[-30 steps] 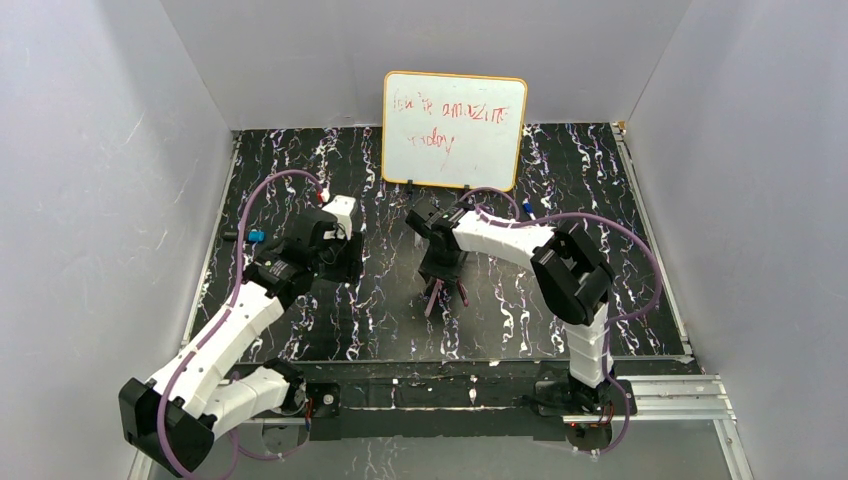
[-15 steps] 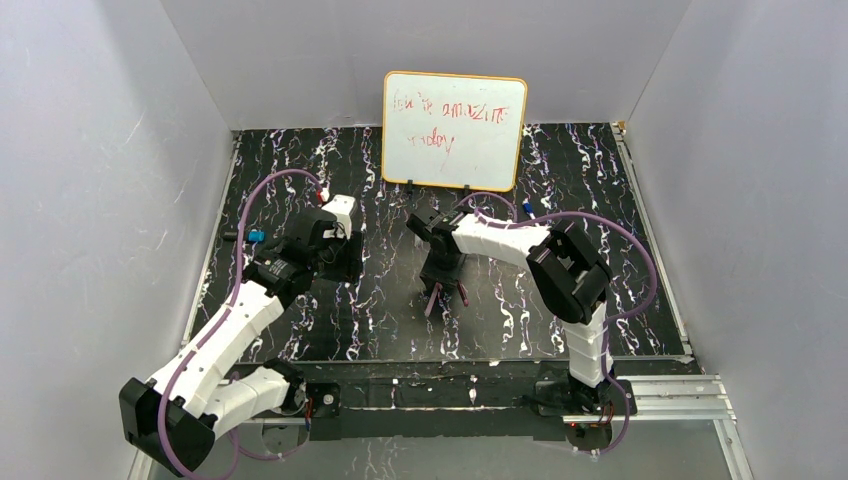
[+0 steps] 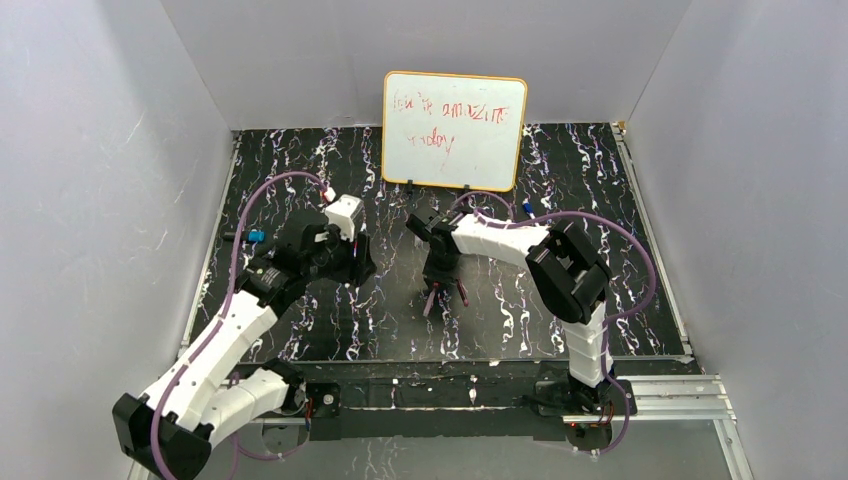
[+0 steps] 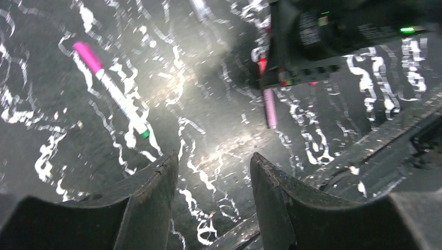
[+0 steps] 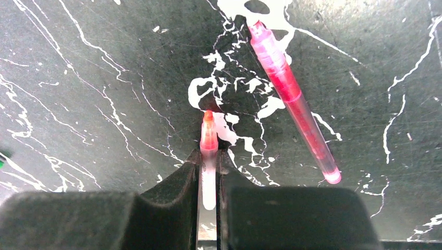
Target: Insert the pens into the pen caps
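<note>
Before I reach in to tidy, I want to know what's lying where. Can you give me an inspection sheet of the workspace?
Surface: black white-veined mat, lying flat.
Job's things: uncapped pink pen held; second pink pen lying beside it, apart; white pen with a magenta end on the mat; loose caps not made out.
Clutter: small blue item near the mat's left edge, too small to identify.
Grippers: left gripper open, empty; right gripper fingers shut on the uncapped pink pen.
Cables: purple cables loop from both arms.
Surroundings: whiteboard with red writing at the back; grey walls.
</note>
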Robot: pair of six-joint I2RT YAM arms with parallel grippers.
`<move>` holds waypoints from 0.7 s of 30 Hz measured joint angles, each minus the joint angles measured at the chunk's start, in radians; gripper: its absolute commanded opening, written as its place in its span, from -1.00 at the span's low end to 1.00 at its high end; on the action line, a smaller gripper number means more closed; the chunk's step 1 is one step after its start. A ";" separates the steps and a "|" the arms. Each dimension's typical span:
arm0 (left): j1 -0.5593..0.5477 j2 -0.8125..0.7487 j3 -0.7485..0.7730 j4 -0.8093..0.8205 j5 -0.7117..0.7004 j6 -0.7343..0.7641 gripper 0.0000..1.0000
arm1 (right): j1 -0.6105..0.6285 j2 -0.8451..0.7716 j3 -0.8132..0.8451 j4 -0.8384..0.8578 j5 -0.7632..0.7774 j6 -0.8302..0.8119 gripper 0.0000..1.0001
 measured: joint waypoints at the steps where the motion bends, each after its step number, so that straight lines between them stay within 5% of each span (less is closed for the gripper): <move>1: 0.000 -0.016 -0.006 0.016 0.023 0.002 -0.01 | 0.001 0.000 0.001 0.000 0.006 -0.011 -0.87; 21: 0.031 -0.018 -0.293 0.624 0.459 -0.186 -0.15 | 0.065 -0.286 0.224 0.171 0.157 -0.180 -0.92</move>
